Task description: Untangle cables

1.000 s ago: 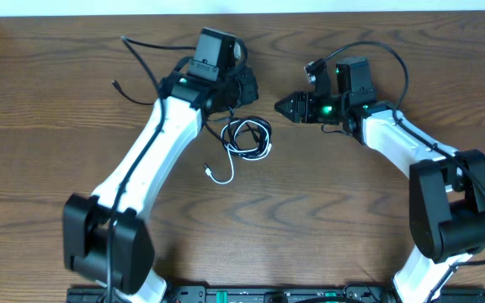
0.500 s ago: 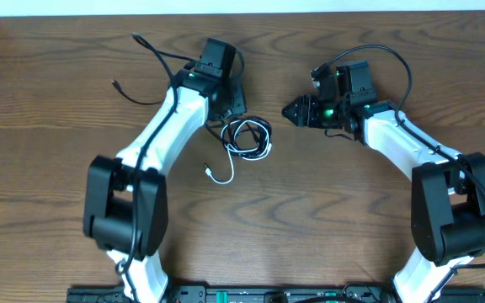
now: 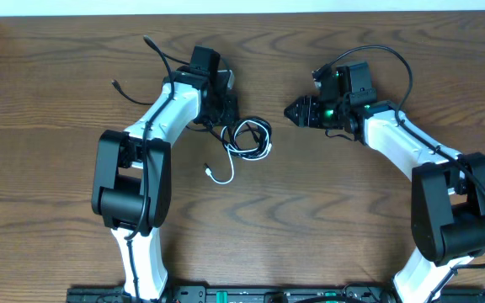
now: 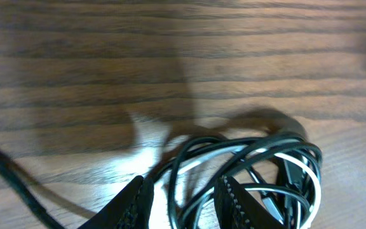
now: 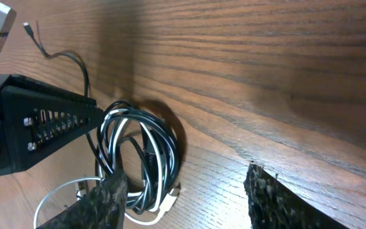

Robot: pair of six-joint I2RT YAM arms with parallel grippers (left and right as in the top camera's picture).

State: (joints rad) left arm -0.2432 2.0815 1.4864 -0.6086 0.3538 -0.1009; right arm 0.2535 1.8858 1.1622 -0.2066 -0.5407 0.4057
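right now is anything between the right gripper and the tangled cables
Nothing visible does. Only bare table lies between the right gripper and the cables, which sit in one coil. The left gripper is at the coil's far side, outside that path.

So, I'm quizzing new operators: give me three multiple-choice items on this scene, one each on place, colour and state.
1. Where does the cable bundle lie? A) on the table, at the left fingers B) draped over an arm C) hanging off the table
2. Its colours? A) red and blue B) black and white C) all grey
3. The right fingers are: A) shut on it B) out of view C) open, empty
Key: A, seen overhead; B, both wrist views show those strands; C, a wide empty gap shows.
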